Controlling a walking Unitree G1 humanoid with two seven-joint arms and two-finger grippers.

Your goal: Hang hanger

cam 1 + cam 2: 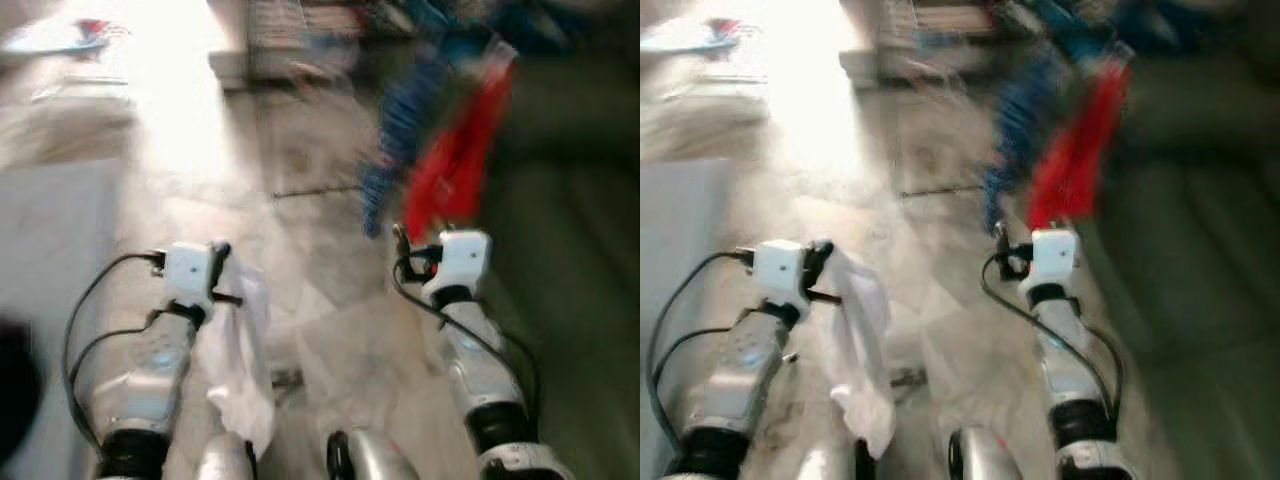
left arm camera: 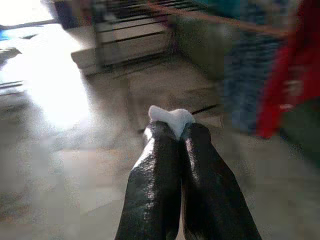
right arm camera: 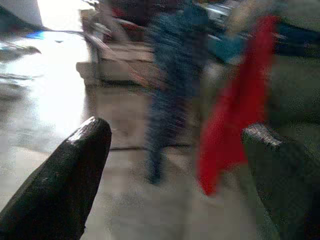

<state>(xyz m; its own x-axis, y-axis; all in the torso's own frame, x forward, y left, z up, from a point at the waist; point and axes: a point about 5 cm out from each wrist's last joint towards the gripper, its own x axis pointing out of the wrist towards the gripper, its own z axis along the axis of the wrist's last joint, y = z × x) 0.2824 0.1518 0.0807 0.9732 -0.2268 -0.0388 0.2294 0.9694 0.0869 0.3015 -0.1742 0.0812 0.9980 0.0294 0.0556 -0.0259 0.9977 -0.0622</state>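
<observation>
Carrying a white garment [image 1: 243,352], the left claw [image 2: 172,131] is clamped tight on a fold of it; the left wrist view shows a tuft of white cloth pinched between the two black fingers [image 2: 155,175], and the head views show the rest draping down beside the left forearm. No hanger can be made out in the cloth; blur leaves that undetermined.

The right claw [image 3: 175,165] is spread wide and holds nothing. Its wrist view looks between the parted fingers toward a red garment [image 3: 235,125] and a blue garment [image 3: 172,95] hanging side by side ahead.

Both head views are smeared, consistent with the robot in motion over a pale tiled floor [image 1: 300,200]. A dark green sofa [image 1: 570,250] occupies the right side. A rack-like frame [image 2: 130,35] stands near the far wall, details unreadable. The support that the hung clothes depend from is not legible.

Judgement: the step in hand is the approach to the hanging place; the hanging itself is not yet done.

Recommendations:
- Halt squarely before the hung clothes, so the rail can be identified.
- Maintain the left grip; the cloth trails low and may snag or drag.
- Use the free right claw to part neighbouring garments or steady the load.
</observation>
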